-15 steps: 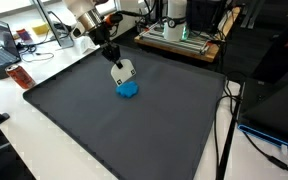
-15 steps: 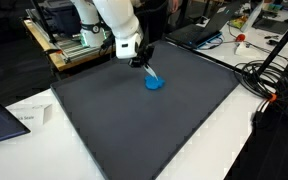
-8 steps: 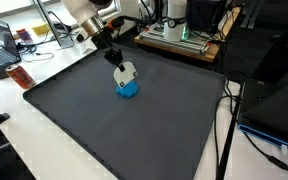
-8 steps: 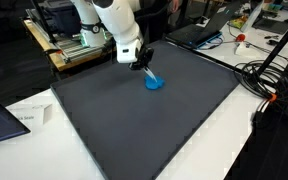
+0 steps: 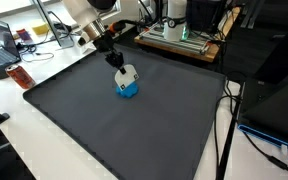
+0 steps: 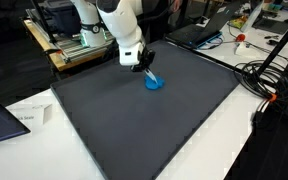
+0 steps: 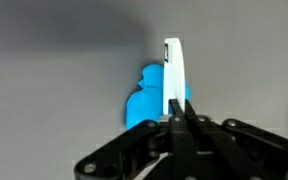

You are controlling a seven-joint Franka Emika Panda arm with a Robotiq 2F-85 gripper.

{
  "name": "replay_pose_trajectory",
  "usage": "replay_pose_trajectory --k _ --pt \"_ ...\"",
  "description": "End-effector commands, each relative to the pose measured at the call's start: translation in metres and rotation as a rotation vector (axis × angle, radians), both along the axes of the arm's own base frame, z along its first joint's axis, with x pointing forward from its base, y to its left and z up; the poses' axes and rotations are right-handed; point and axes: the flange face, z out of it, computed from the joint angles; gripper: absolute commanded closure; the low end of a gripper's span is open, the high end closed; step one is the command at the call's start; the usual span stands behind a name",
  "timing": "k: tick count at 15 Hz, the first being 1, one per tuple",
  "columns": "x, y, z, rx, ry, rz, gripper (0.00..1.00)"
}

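My gripper (image 7: 177, 118) is shut on a thin white flat piece (image 7: 172, 75), which shows edge-on in the wrist view and sticks out past the fingertips. Right behind the piece a small blue object (image 7: 144, 100) lies on the dark grey mat (image 7: 54, 60). In both exterior views the gripper (image 5: 115, 60) (image 6: 144, 63) hangs tilted over the mat. The white piece (image 5: 127, 73) (image 6: 152, 73) reaches down to the blue object (image 5: 129, 90) (image 6: 156, 84). Whether the two touch I cannot tell.
The mat (image 5: 114, 130) covers most of a white table (image 5: 24, 150). A red can (image 5: 20, 77) and laptops stand past one edge. An equipment rack (image 5: 179, 35) sits at the back, and cables (image 6: 269, 85) trail off one side.
The gripper with the white piece has shifted slightly, bringing the piece closer over the blue object. The blue object has stayed put.
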Motion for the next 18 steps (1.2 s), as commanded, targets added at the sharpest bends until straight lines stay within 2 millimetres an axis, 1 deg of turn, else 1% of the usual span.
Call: replay_pose_trajectory --k 1,7,12,15,18 --pt "0.011 0.010 -0.007 -0.006 -0.005 -0.015 0.99" --pt "0.020 0.018 -0.017 -0.034 -0.008 -0.021 0.99" --pt "0.023 0.018 -0.028 -0.038 -0.020 -0.023 0.99" --pt "0.027 0.016 -0.032 -0.053 -0.035 -0.037 0.99" --pt "0.030 0.020 -0.034 -0.072 -0.061 -0.044 0.99"
